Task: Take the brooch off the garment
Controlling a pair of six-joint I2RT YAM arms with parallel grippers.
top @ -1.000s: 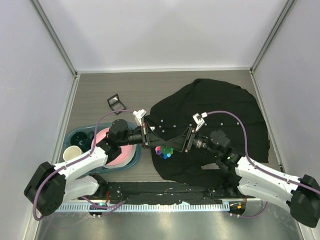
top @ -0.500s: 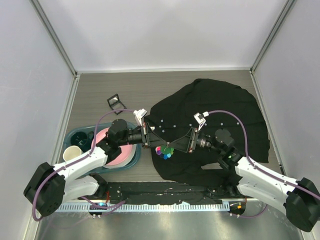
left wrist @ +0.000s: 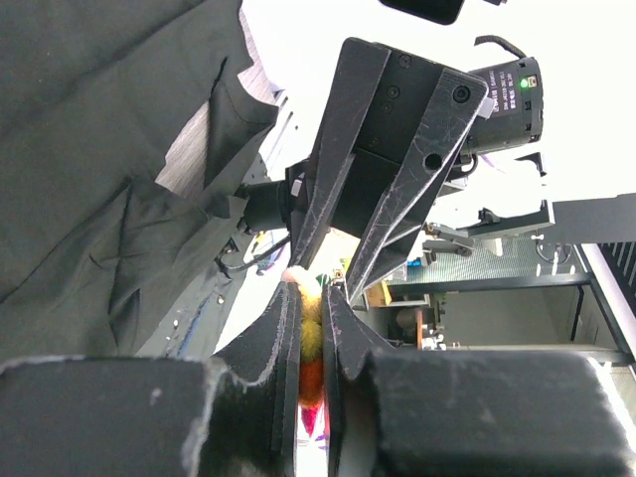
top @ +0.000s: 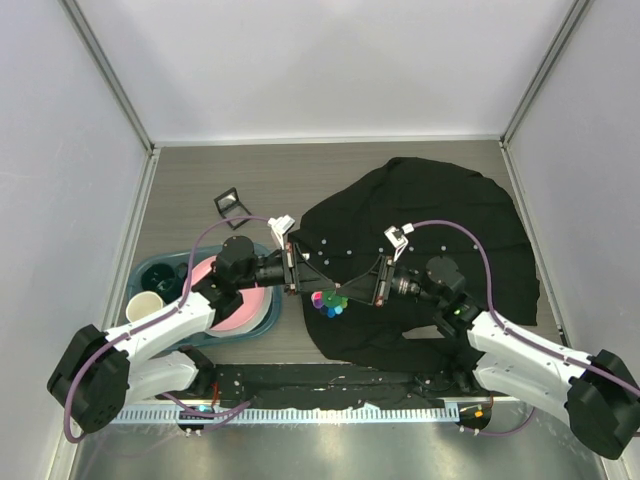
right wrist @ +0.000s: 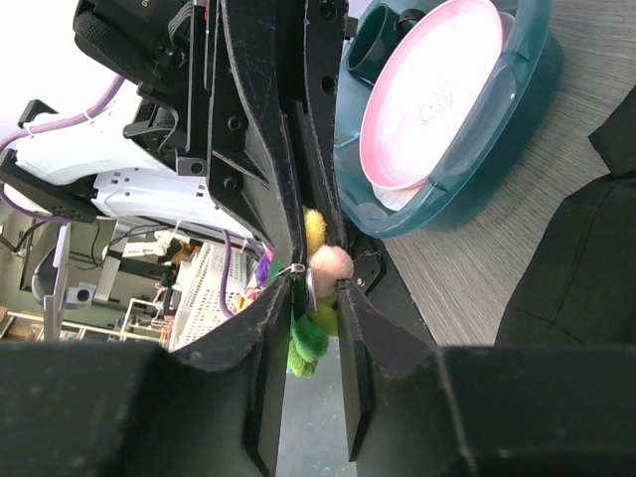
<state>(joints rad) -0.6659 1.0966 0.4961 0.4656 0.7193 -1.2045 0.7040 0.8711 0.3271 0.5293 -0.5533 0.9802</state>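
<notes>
Brooch (top: 327, 304), one, between left gripper (top: 314, 291) and right gripper (top: 342, 297); one garment (top: 445, 215).

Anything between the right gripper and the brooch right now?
Nothing visible. The right gripper has its jaws either side of the brooch, with small gaps showing. The left gripper pinches the same brooch from the opposite side, its fingertips almost meeting the right's, so room there is tight.

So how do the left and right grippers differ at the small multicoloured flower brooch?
Left gripper: jaws pinched narrow on the flower brooch's yellow-red petals. Right gripper: jaws wider, straddling its green petals, grip unclear. Both meet at it over the black shirt.
</notes>
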